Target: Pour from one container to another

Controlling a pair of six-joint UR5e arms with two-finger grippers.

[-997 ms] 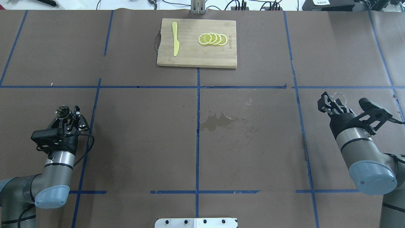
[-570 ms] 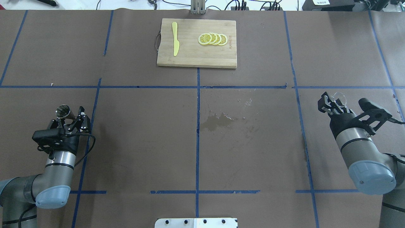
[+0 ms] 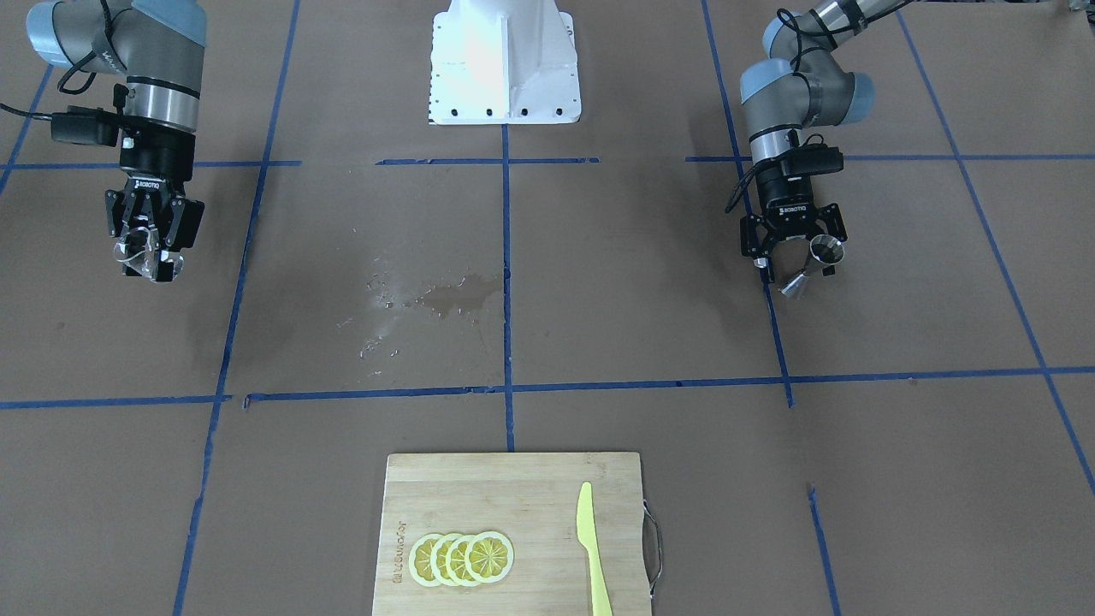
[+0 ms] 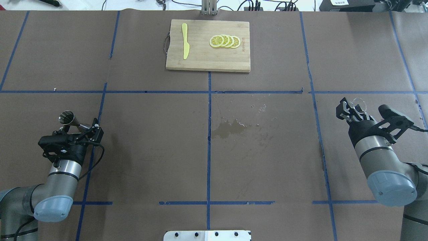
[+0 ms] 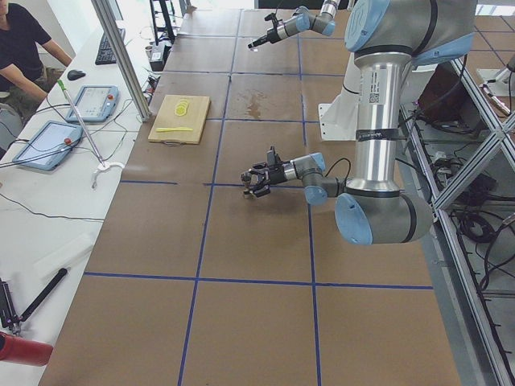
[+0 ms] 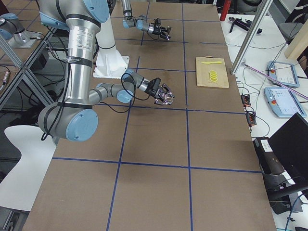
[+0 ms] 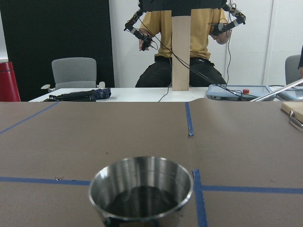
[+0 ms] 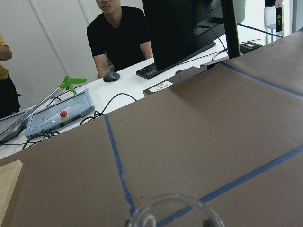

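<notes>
The silver jigger (image 4: 68, 118) (image 3: 823, 253) stands upright on the brown paper at my left, dark inside. It fills the bottom of the left wrist view (image 7: 142, 189). My left gripper (image 4: 82, 129) (image 3: 796, 267) lies level around it, fingers spread wide and open, one on each side of its lower cone. Far to my right, the right gripper (image 4: 352, 108) (image 3: 147, 261) is shut on the clear glass cup (image 4: 359, 103) (image 3: 141, 252), held well above the table. Only the cup's rim (image 8: 175, 208) shows in the right wrist view.
A wooden cutting board (image 4: 207, 57) at the far middle carries a yellow knife (image 4: 185, 42) and lemon slices (image 4: 224, 41). A wet patch (image 4: 230, 129) marks the table's centre. The white robot base (image 3: 505, 60) is at the near edge. A person (image 7: 180, 42) sits beyond the far edge.
The left gripper's visible finger has shifted right and more of the jigger's lower cone shows. The jigger's rim stayed where it was. The right arm and cup have not moved.
</notes>
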